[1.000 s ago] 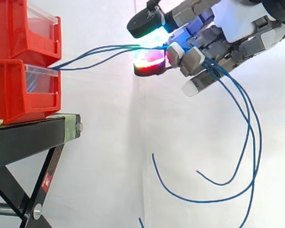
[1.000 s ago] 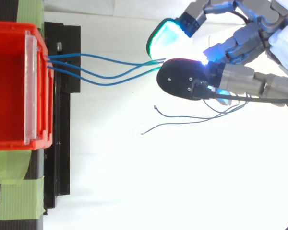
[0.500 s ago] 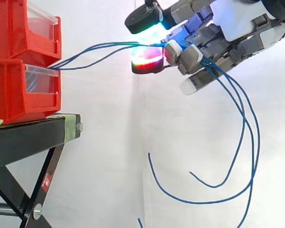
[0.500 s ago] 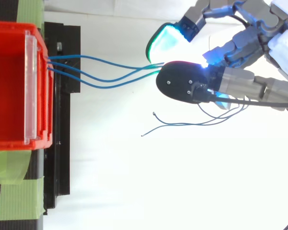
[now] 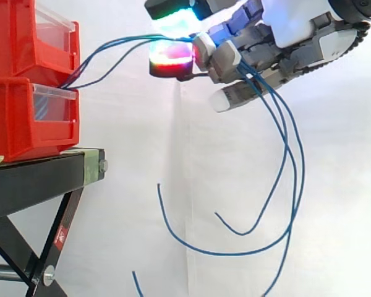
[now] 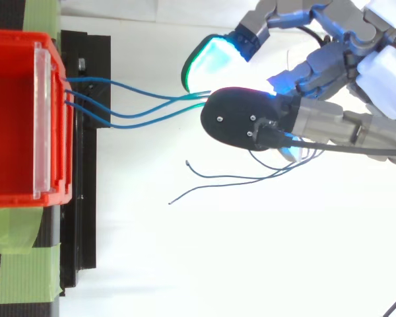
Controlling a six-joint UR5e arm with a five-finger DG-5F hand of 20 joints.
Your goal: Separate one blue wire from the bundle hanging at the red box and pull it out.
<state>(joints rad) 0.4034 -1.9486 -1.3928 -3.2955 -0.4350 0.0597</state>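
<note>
Stacked red plastic bins (image 5: 25, 117) sit near the black metal stand's (image 5: 37, 176) right edge; three thin blue wires (image 6: 129, 123) stretch rightward and slightly upward from the bins' front to the hand (image 5: 297, 31); its glowing pads are clamped on them, loose tails hanging below.

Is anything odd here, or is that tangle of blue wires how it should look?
One thing: the hand pinches all three blue wires coming from the red box together, not a single one. Their loose ends dangle freely below it.
</note>
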